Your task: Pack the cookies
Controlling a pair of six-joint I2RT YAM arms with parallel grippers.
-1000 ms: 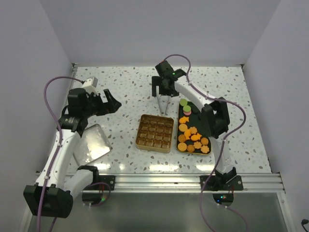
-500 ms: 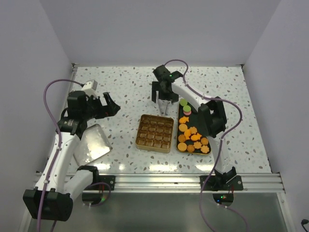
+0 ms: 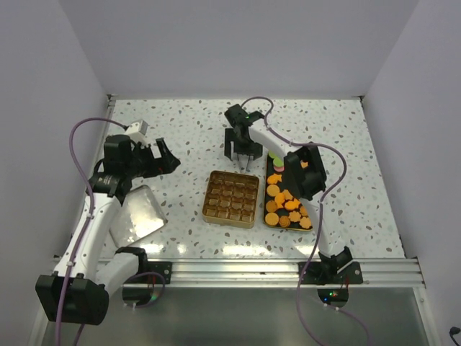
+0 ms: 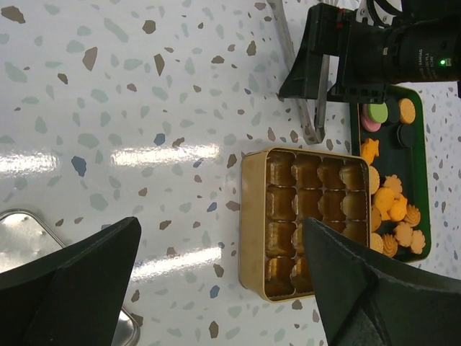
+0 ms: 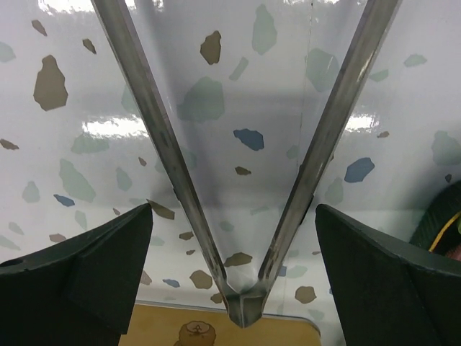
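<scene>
— How do the cookies (image 3: 287,203) look?
— They are small, flat, orange-tan pieces. Some are plain round discs, others have wavy edges like flowers, and one looks like a star. They lie close together in a dark green tray (image 4: 419,166) on the speckled bench (image 3: 187,122), just beside the right side of a golden tin (image 4: 246,216) with many small compartments.
— Where are they from each claw?
— The right claw (image 3: 243,151) hangs beyond the far edge of the tin, near the far left corner of the tray. Its fingers are spread wide, with metal tongs (image 5: 173,162) between them, and I see no finger touching the tongs. The left claw (image 3: 166,155) is also spread wide. It is well apart from the cookies, with the tin between.
— Do the views differ?
— Yes. The left wrist view shows the cookie shapes clearly. From the top they are only orange spots, partly covered by the right arm. The right wrist view shows the tongs closely and only a strip of the tin.
</scene>
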